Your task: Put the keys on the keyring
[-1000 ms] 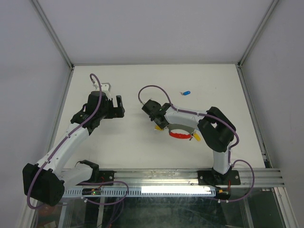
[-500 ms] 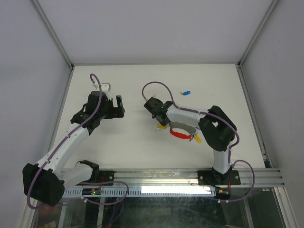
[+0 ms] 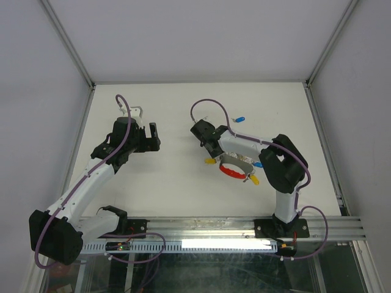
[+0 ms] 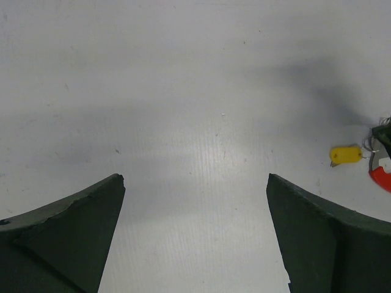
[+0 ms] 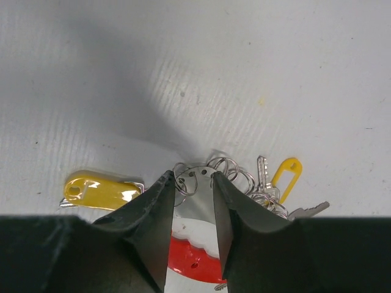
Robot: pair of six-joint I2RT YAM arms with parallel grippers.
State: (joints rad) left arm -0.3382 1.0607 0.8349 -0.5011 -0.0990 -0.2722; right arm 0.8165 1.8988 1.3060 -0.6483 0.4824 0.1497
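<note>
The left fingers (image 4: 195, 178) stand spread wide over bare table (image 4: 183, 73) and hold nothing. Off to their right, well clear of them, lies a yellow-headed key (image 4: 346, 154) with the edge of a red piece beyond it.

The right fingers (image 5: 190, 175) are set narrow, tips down at the bunch. A silvery plate with small holes (image 5: 197, 173) sits in the gap between the tips, and the red piece (image 5: 194, 256) shows lower in that same gap. I cannot tell whether they are actually pinching it or only standing on either side.

The keyring (image 5: 185, 182), a thin wire loop, lies right at the left-hand tip, touching the plate. More loops are tangled just to the right of the other tip. Past those are plain metal keys (image 5: 262, 172) and a yellow tag (image 5: 286, 173).

A blue-headed key (image 3: 240, 119) lies alone beyond the right fingers, apart from the bunch.
</note>
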